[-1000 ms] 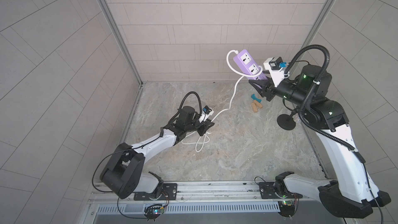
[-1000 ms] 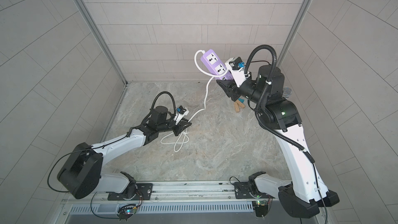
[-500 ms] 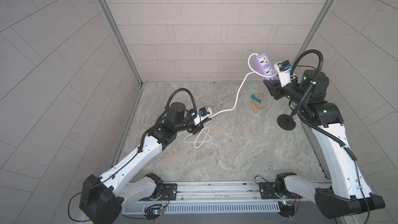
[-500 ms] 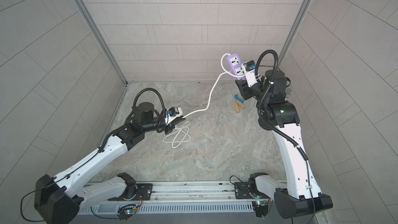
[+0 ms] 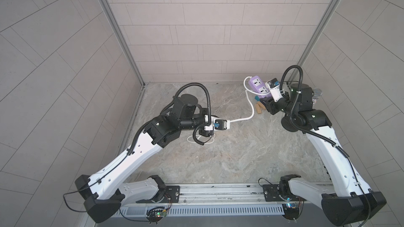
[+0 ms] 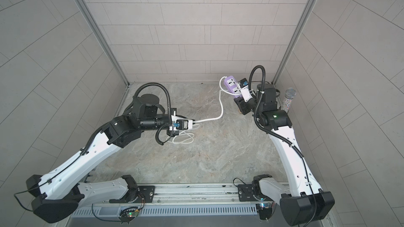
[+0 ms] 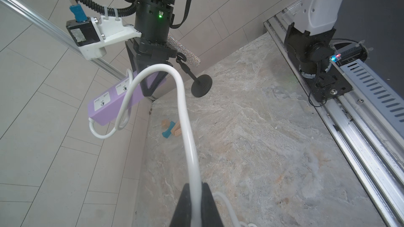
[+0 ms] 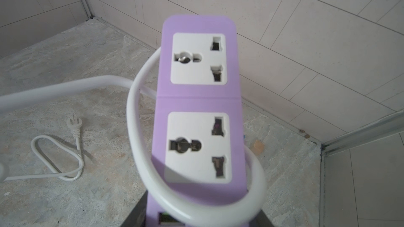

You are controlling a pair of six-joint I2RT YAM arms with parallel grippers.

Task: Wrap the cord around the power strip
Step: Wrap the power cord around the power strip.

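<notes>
The right tool [image 7: 151, 84], clamped on the power strip [image 5: 258, 85], comes down; the left tool [image 7: 194, 193], pinching the cord [image 7: 188, 127], draws left. Slack grows, one loop on, more needed.

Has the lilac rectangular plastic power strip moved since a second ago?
Yes. In a top view the lilac power strip has dropped closer to the tan wooden blocks.
</notes>
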